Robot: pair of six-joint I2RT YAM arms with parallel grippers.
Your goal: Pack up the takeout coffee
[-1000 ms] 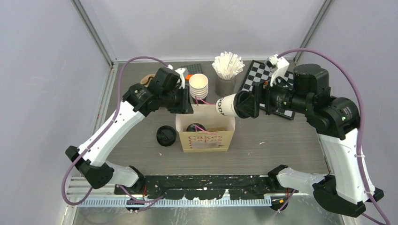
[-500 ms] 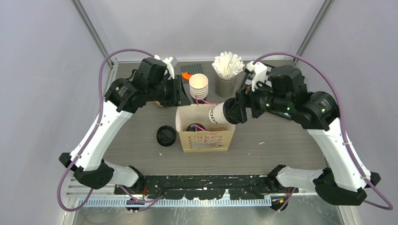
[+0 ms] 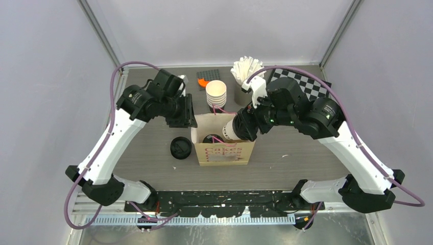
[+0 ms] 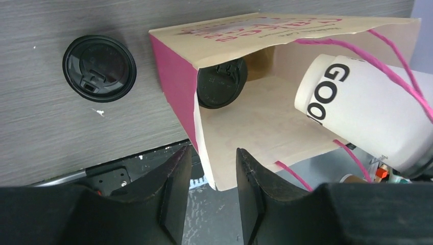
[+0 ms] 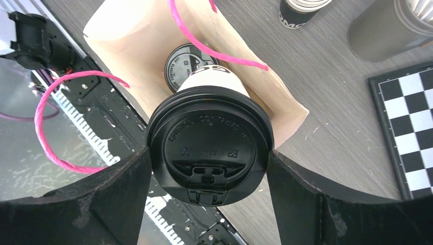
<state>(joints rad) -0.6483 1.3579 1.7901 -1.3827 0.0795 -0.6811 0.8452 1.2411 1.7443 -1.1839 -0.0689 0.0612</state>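
The right gripper (image 5: 209, 176) clasps a lidded cup (image 4: 367, 117) near its top. The cup is tilted, its base poking into the mouth of the bag (image 3: 223, 153). A second cup (image 5: 185, 62) lies inside. The left gripper (image 4: 213, 199) is released, jaws apart astride the bag's rim.

The paper bag (image 3: 224, 153) hides the inner takeout coffee (image 5: 181, 61) below its lid.
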